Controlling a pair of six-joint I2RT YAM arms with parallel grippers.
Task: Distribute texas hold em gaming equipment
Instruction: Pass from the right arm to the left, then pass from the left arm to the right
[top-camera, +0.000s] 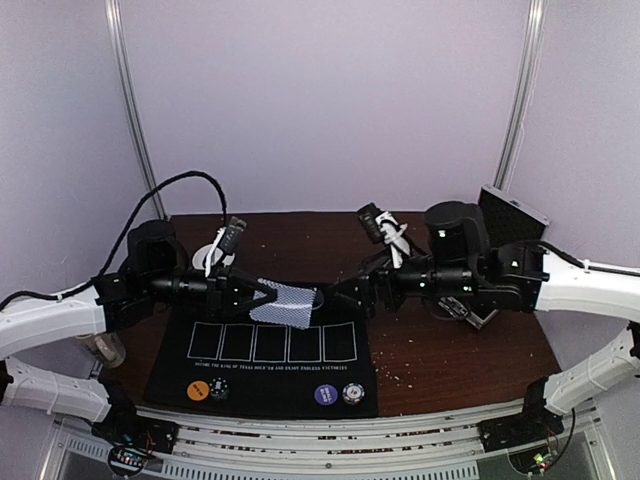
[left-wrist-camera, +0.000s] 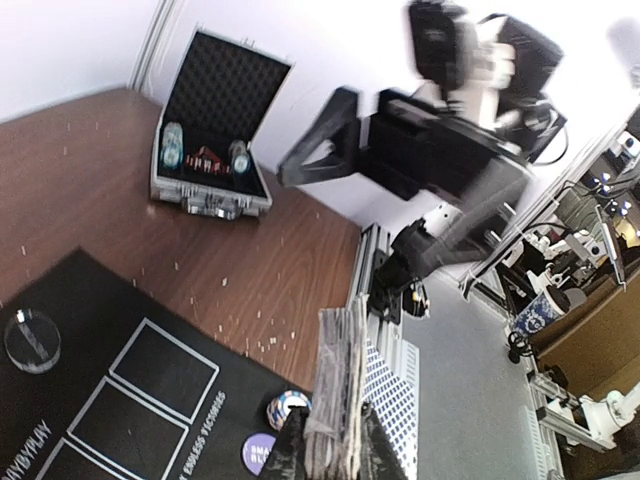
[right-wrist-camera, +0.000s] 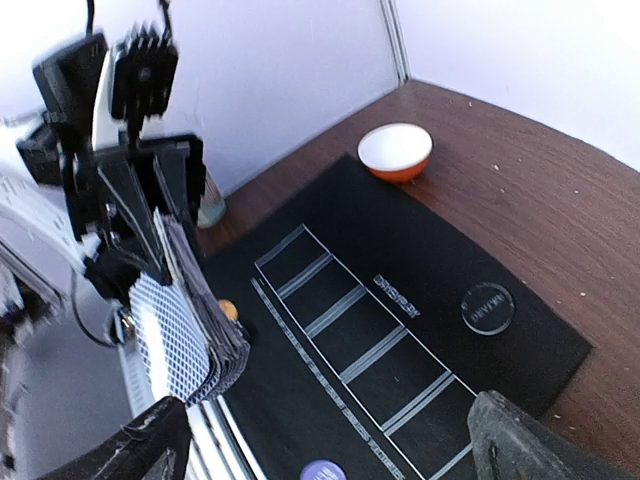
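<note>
Card deck (top-camera: 287, 303) hangs above the black mat (top-camera: 270, 390), pinched at one end by the left claw (top-camera: 262, 297). Right claw (top-camera: 335, 295) is spread wide just beside it, empty. Likely the handover step: next move needs the right claw closed on the other end while the left still holds the deck.

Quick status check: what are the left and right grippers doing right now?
Left gripper: closed, holding the deck of cards.
Right gripper: open, fingers spread wide, holding nothing.
</note>
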